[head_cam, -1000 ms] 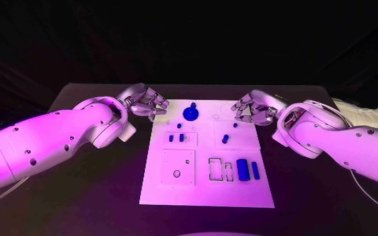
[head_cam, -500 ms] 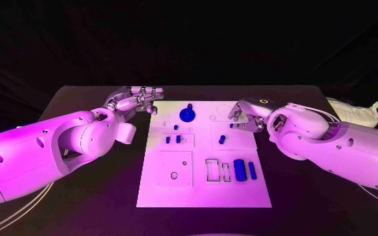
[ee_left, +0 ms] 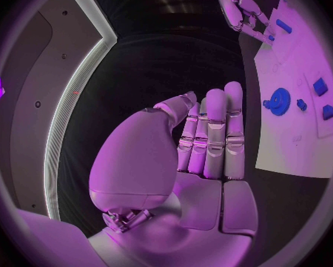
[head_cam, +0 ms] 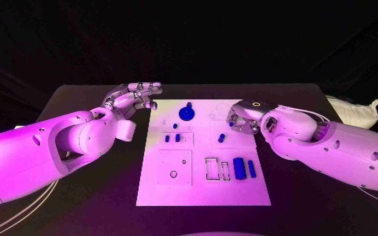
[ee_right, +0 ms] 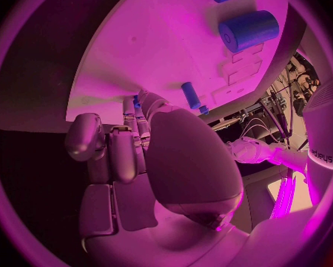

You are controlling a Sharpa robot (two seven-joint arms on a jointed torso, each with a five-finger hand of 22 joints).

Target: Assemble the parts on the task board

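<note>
The white task board [head_cam: 203, 189] lies in the middle of the frame on the black table [head_cam: 87, 192], running from the centre down toward the lower middle. Near its upper edge sits a round blue gear-like part [head_cam: 187, 112]. Below it, left of centre, a pair of small blue pegs [head_cam: 172, 137] stand in a marked square, and a single small peg [head_cam: 222, 137] stands to their right. In the lower right part of the board a thick blue cylinder [head_cam: 238, 169] and a thinner blue bar [head_cam: 251, 169] lie side by side.

The left robot hand [head_cam: 135, 96] hovers at the upper left corner of the board, just off its edge, above and left of the gear. Its fingers are stretched out straight and pressed together, holding nothing; the left wrist view shows the gear well apart from the fingertips [ee_left: 224, 98].

The right robot hand [head_cam: 240, 120] hangs over the upper right part of the board, just above and right of the single peg. Its fingers are curled inward and appear to grip a small blue peg.
</note>
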